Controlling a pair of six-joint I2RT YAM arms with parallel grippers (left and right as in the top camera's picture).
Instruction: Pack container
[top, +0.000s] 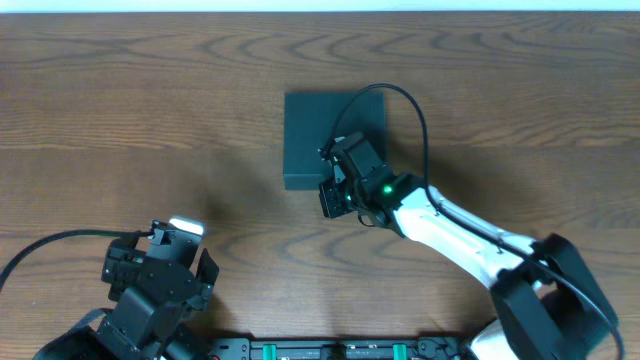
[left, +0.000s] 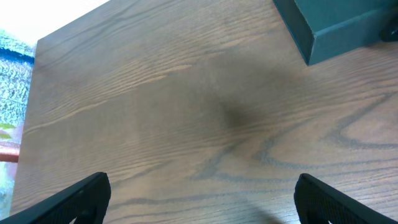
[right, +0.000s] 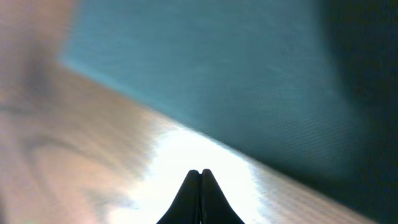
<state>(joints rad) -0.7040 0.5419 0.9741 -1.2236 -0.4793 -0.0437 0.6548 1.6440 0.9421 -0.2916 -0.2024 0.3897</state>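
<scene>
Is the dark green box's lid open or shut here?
Shut. From overhead the container shows one flat, unbroken dark top, with no flap raised and no interior visible.

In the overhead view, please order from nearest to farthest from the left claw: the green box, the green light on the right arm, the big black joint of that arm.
From the left claw:
1. green box, up and right
2. green light, farther right
3. big black joint, far right, by the front edge
</scene>
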